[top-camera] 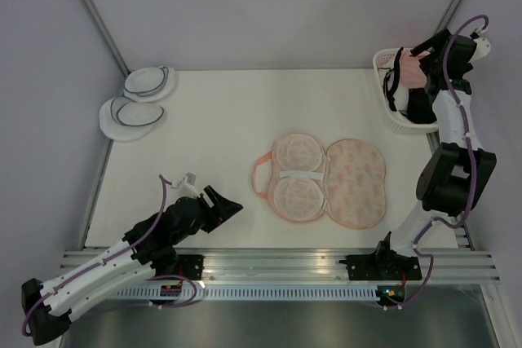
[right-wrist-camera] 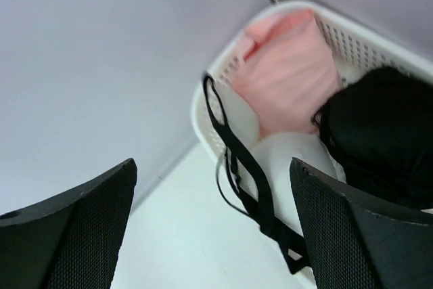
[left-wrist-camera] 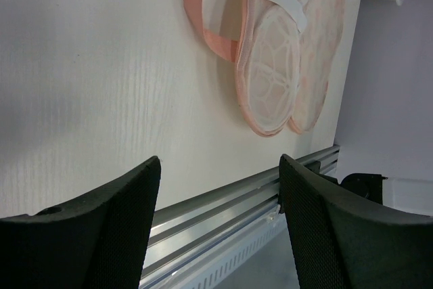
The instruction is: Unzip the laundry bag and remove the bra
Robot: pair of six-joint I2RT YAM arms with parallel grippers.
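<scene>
Two white pouches [top-camera: 139,99] at table's far-left corner. L gripper [top-camera: 226,204] near front edge, jaws apart, empty. Laundry bag [top-camera: 326,178] lies opened flat mid-table. Far-right corner: basket [right-wrist-camera: 352,28] w/ bra [right-wrist-camera: 284,157], strap seemingly over rim, beside pink garment [right-wrist-camera: 287,76] & black garment [right-wrist-camera: 379,133]. R gripper [right-wrist-camera: 212,187] above it, jaws wide, empty.
</scene>
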